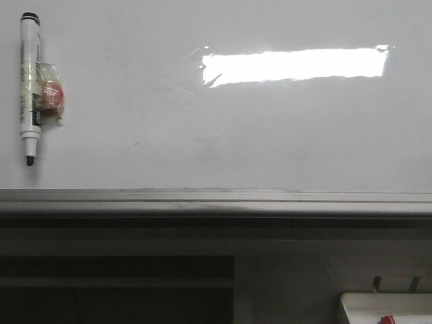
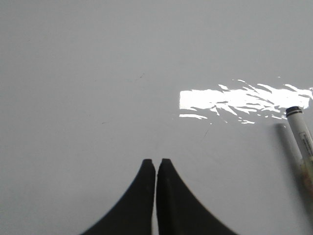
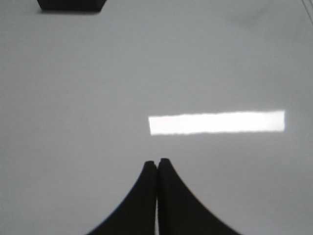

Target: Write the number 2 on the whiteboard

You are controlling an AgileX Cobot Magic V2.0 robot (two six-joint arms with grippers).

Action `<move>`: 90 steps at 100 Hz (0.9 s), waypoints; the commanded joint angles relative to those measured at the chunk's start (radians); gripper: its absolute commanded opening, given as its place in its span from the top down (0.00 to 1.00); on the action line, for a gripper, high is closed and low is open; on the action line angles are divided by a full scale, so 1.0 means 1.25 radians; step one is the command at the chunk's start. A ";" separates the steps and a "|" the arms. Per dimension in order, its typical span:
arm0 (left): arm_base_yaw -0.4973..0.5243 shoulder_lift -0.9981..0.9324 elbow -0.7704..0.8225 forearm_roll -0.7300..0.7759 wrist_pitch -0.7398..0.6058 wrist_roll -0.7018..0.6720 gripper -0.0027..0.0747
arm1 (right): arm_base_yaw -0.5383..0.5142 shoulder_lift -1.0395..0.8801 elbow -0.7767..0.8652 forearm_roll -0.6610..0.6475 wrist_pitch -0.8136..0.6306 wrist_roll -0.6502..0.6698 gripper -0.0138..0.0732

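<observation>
The whiteboard (image 1: 223,135) fills the front view, glossy white with faint smudges and a grey lower rail (image 1: 216,200). No number 2 shows on it. A black-and-white marker (image 1: 30,88) hangs tip down at the board's far left, stuck on with a taped red piece (image 1: 52,94). Its upper end also shows in the left wrist view (image 2: 301,132). My left gripper (image 2: 156,162) is shut and empty, facing the board. My right gripper (image 3: 157,162) is shut and empty, facing the board (image 3: 146,73). Neither gripper shows in the front view.
A small white tray (image 1: 388,307) with a red dot sits at the lower right below the rail. A bright light reflection (image 1: 293,65) lies on the board. A dark block (image 3: 71,5) shows at the edge of the right wrist view.
</observation>
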 commanded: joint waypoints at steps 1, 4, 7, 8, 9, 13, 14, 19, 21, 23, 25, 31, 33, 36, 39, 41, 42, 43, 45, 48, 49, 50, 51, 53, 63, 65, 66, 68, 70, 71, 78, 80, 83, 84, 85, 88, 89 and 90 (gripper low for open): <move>0.003 -0.022 0.000 -0.083 -0.062 -0.010 0.99 | 0.002 -0.016 -0.023 0.009 0.099 -0.006 0.91; 0.003 -0.022 -0.008 -0.106 -0.047 -0.010 0.99 | 0.002 -0.014 -0.046 0.024 0.159 -0.006 0.91; 0.003 -0.021 -0.021 -0.106 -0.013 -0.010 0.99 | 0.002 -0.010 -0.076 0.024 0.211 -0.006 0.91; 0.003 -0.021 -0.024 -0.104 -0.005 -0.010 0.99 | 0.002 -0.009 -0.082 0.024 0.219 -0.006 0.91; 0.003 -0.019 -0.032 -0.098 0.004 -0.010 0.99 | 0.002 -0.006 -0.088 0.024 0.228 -0.006 0.91; 0.003 -0.014 -0.061 -0.091 0.072 -0.010 0.99 | 0.002 0.003 -0.127 0.024 0.280 -0.006 0.91; 0.003 -0.010 -0.066 -0.091 0.098 -0.010 0.99 | 0.002 0.008 -0.141 0.024 0.300 -0.006 0.91; 0.003 0.007 -0.113 -0.091 0.176 -0.010 0.99 | 0.002 0.030 -0.190 0.024 0.360 -0.006 0.91; 0.003 0.015 -0.143 -0.091 0.227 -0.010 0.99 | 0.002 0.038 -0.204 0.024 0.387 -0.006 0.91; 0.003 0.022 -0.151 -0.091 0.248 -0.010 0.99 | 0.002 0.054 -0.224 0.032 0.410 -0.006 0.91; 0.003 0.031 -0.174 -0.091 0.276 -0.010 0.99 | 0.002 0.066 -0.244 0.044 0.429 -0.006 0.91; 0.003 0.057 -0.233 -0.090 0.324 -0.010 0.99 | 0.002 0.095 -0.294 0.081 0.456 -0.006 0.91; 0.003 0.064 -0.245 -0.092 0.330 -0.010 0.99 | 0.002 0.104 -0.307 0.096 0.458 -0.006 0.91; 0.003 0.072 -0.271 -0.100 0.335 -0.010 0.99 | 0.002 0.115 -0.320 0.116 0.458 -0.006 0.91; 0.003 0.079 -0.288 -0.098 0.336 -0.010 0.99 | 0.002 0.124 -0.329 0.131 0.450 -0.006 0.91; 0.003 0.084 -0.300 -0.094 0.336 -0.010 0.99 | 0.002 0.129 -0.332 0.131 0.440 -0.006 0.91; 0.003 0.088 -0.303 -0.094 0.336 -0.008 0.99 | 0.002 0.133 -0.334 0.133 0.438 -0.006 0.91; 0.003 0.089 -0.306 -0.094 0.336 -0.008 0.99 | 0.002 0.134 -0.336 0.133 0.433 -0.006 0.91; 0.003 0.095 -0.311 -0.092 0.336 -0.008 0.99 | 0.002 0.137 -0.336 0.133 0.426 -0.006 0.91; 0.003 0.102 -0.318 -0.092 0.336 -0.006 0.99 | 0.002 0.141 -0.336 0.133 0.411 -0.006 0.91; 0.003 0.104 -0.319 -0.092 0.336 -0.004 0.99 | 0.002 0.143 -0.336 0.133 0.409 -0.006 0.91; 0.003 0.106 -0.319 -0.094 0.338 -0.004 0.99 | 0.002 0.142 -0.336 0.133 0.406 -0.006 0.91; 0.003 0.106 -0.319 -0.094 0.339 -0.003 0.99 | 0.002 0.143 -0.336 0.133 0.407 -0.006 0.91; 0.003 0.111 -0.321 -0.100 0.340 0.001 0.99 | 0.002 0.144 -0.336 0.133 0.405 -0.006 0.91; 0.003 0.117 -0.319 -0.138 0.355 0.057 0.83 | 0.002 0.144 -0.336 0.135 0.403 -0.006 0.91; 0.003 0.117 -0.319 -0.145 0.356 0.057 0.78 | 0.002 0.144 -0.336 0.135 0.403 -0.006 0.91; 0.003 0.117 -0.317 -0.152 0.356 0.057 0.76 | 0.002 0.144 -0.336 0.135 0.403 -0.006 0.91; 0.003 0.117 -0.317 -0.167 0.350 0.057 0.69 | 0.002 0.144 -0.336 0.135 0.403 -0.006 0.91; 0.003 0.117 -0.315 -0.184 0.341 0.057 0.63 | 0.002 0.144 -0.336 0.135 0.403 -0.006 0.91; 0.003 0.117 -0.314 -0.190 0.333 0.057 0.61 | 0.002 0.144 -0.336 0.135 0.403 -0.006 0.91; 0.003 0.117 -0.303 -0.223 0.282 0.057 0.45 | 0.002 0.144 -0.336 0.135 0.403 -0.006 0.91; 0.003 0.117 -0.298 -0.234 0.268 0.057 0.43 | 0.002 0.144 -0.334 0.135 0.403 -0.006 0.91; 0.003 0.117 -0.293 -0.245 0.242 0.057 0.42 | 0.002 0.144 -0.334 0.133 0.401 -0.006 0.91; 0.003 0.117 -0.291 -0.245 0.238 0.057 0.42 | 0.002 0.144 -0.334 0.128 0.401 -0.006 0.91; 0.003 0.117 -0.290 -0.245 0.233 0.057 0.42 | 0.002 0.144 -0.334 0.126 0.401 -0.006 0.91; 0.003 0.118 -0.289 -0.245 0.229 0.063 0.43 | 0.002 0.144 -0.334 0.127 0.405 -0.006 0.91; 0.001 0.118 -0.289 -0.245 0.229 0.070 0.44 | 0.002 0.144 -0.334 0.127 0.406 -0.006 0.91; 0.001 0.120 -0.289 -0.245 0.232 0.075 0.44 | 0.002 0.144 -0.334 0.127 0.409 -0.006 0.91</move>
